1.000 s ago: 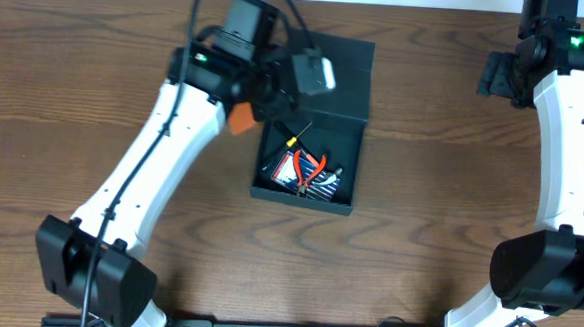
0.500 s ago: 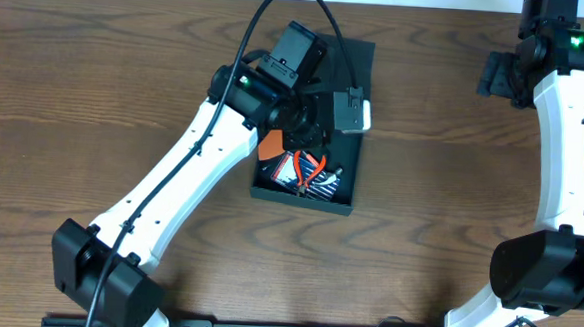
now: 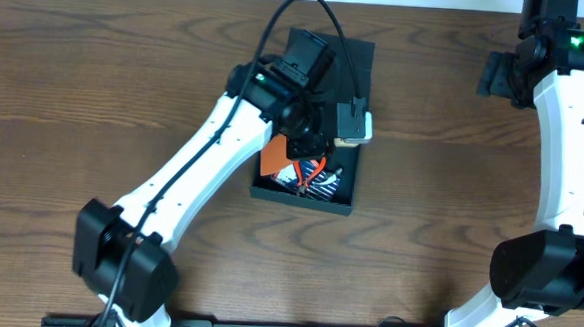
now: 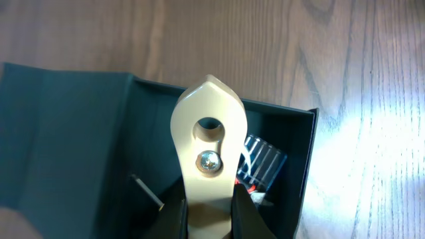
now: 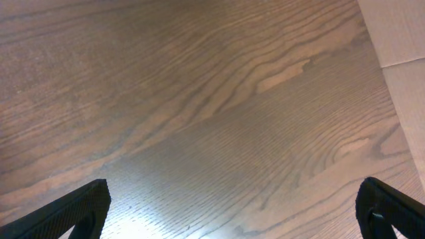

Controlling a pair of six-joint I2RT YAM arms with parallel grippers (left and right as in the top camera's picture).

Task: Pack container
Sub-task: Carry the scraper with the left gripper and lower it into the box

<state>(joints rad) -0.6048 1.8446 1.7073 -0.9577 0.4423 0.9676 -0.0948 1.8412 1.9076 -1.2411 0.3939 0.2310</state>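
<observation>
Left tool (image 4: 207, 216) is clamped on a tan piece (image 4: 208, 143) with a hole and a screw. It's right over the open container (image 3: 302, 197), which sits mid-worktop (image 3: 95, 93) toward the far side, lid flap laid back. I'd go straight down, clear the left wall, and release low beside the pliers (image 3: 312, 170). Count: one container, one pliers, one ribbed block (image 4: 263, 158), one tan piece. Right tool (image 5: 229, 209) hangs far right, jaws wide apart, empty.
</observation>
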